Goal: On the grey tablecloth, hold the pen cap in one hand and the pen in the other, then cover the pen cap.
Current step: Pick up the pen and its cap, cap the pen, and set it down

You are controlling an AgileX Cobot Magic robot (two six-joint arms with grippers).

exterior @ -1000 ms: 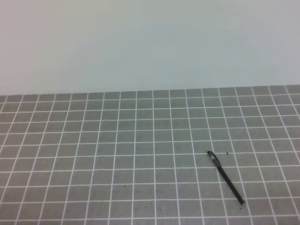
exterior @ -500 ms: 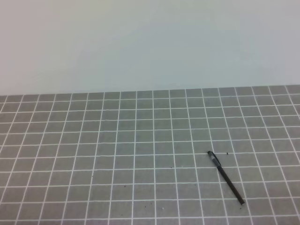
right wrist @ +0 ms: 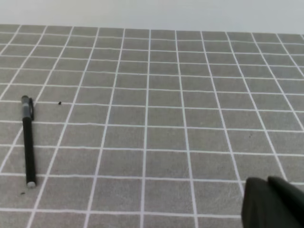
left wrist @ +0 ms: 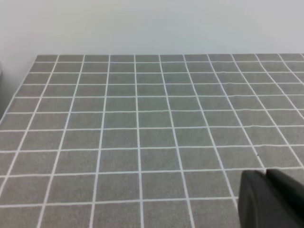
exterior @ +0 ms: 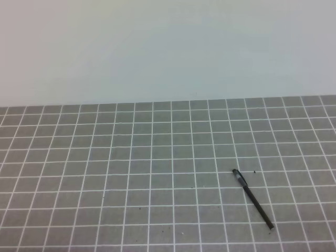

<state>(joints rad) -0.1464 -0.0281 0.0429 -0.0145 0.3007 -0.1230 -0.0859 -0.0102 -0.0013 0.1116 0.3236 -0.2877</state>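
The grey tablecloth (exterior: 131, 178) covers the table. The pen (exterior: 254, 202) lies flat on it at the right front, slanting from upper left to lower right. It also shows at the left of the right wrist view (right wrist: 28, 147), with a silvery end towards the camera. The pen cap (exterior: 238, 177), stubby with a clip, sits on the pen's far end (right wrist: 27, 108). Neither gripper shows in the high view. Only a black part of the left gripper (left wrist: 268, 197) and of the right gripper (right wrist: 270, 202) shows at each wrist view's lower right corner. Both are away from the pen.
A plain pale wall (exterior: 168, 47) stands behind the cloth's far edge. A tiny dark speck (exterior: 254, 171) lies just right of the cap. The cloth's left edge (left wrist: 19, 90) shows in the left wrist view.
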